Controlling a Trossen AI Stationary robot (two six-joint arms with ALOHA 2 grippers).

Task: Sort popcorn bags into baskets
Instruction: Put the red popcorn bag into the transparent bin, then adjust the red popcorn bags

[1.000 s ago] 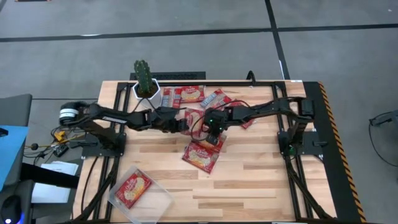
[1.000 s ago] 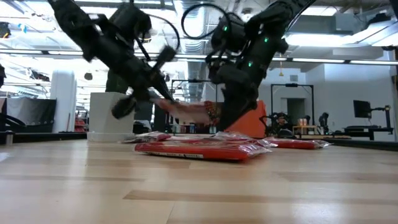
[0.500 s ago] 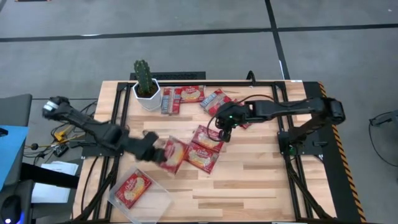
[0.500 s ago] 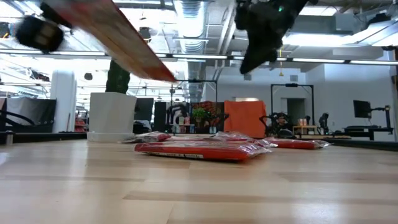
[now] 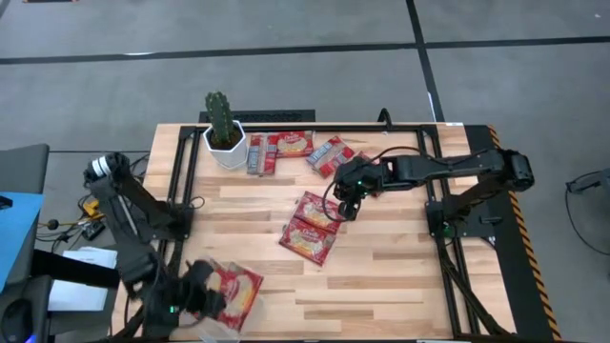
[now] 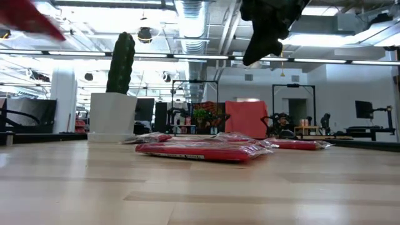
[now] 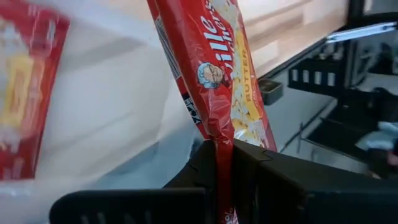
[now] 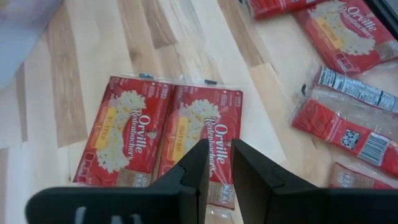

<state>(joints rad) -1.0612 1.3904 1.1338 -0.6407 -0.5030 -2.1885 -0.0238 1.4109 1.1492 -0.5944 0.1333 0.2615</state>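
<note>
Popcorn bag (image 7: 214, 74) hangs pinched by its edge in left gripper (image 5: 195, 297), lower left, over basket (image 5: 250, 312) for release; right gripper (image 5: 345, 208), empty and slightly parted, hovers above 2 bags (image 8: 161, 140) mid-bench.

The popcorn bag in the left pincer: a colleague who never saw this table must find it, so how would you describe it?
Start at the wooden table and go to its near left corner, where the clear tray sits. There the left pincer is shut on the edge of one red popcorn bag, held over the tray. The other bags lie flat; only this one is gripped and lifted.
</note>
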